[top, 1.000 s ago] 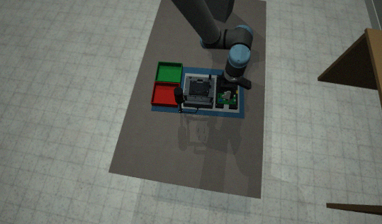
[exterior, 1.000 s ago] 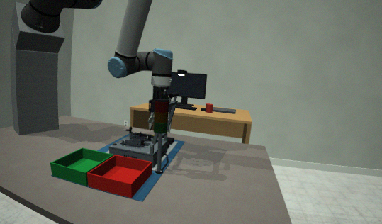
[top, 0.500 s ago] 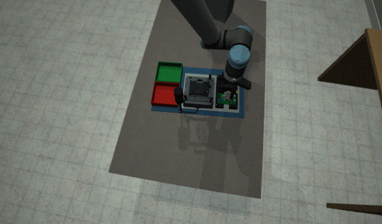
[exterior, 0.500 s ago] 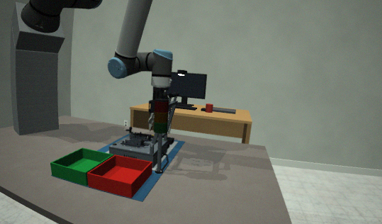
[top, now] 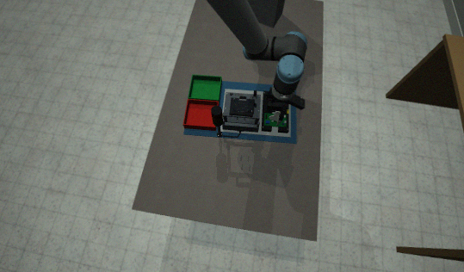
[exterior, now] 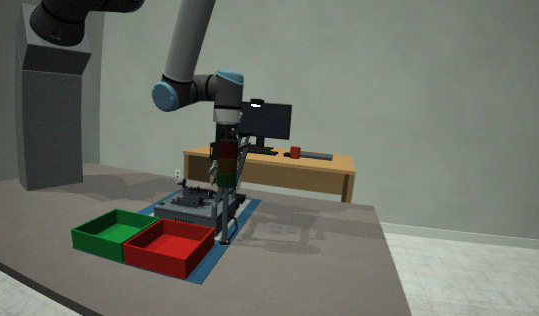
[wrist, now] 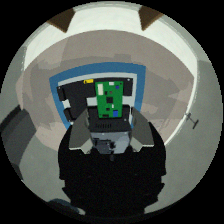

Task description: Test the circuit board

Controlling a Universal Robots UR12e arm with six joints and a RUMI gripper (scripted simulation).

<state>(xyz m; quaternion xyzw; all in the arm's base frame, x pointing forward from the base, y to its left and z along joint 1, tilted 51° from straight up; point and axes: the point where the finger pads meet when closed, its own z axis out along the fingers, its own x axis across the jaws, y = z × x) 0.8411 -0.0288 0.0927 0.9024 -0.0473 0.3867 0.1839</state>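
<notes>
Green rectangular circuit board (top: 271,123) (wrist: 109,102) is seen at wrist-view twelve o'clock, the black two-jaw hand (top: 275,115) (exterior: 213,174) (wrist: 109,107) held apart, presumably to straddle it.

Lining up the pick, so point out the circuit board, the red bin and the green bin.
circuit board (top: 271,122) (wrist: 110,100): top and wrist, component face
red bin (top: 201,115) (exterior: 171,246): top and exterior, floor
green bin (top: 206,88) (exterior: 114,232): top and exterior, floor

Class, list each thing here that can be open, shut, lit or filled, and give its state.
Gripper: partly open, holding nothing.
Board: lying in the tray, component side up.
Green bin: empty.
Red bin: empty.
Signal light: unlit.
</notes>
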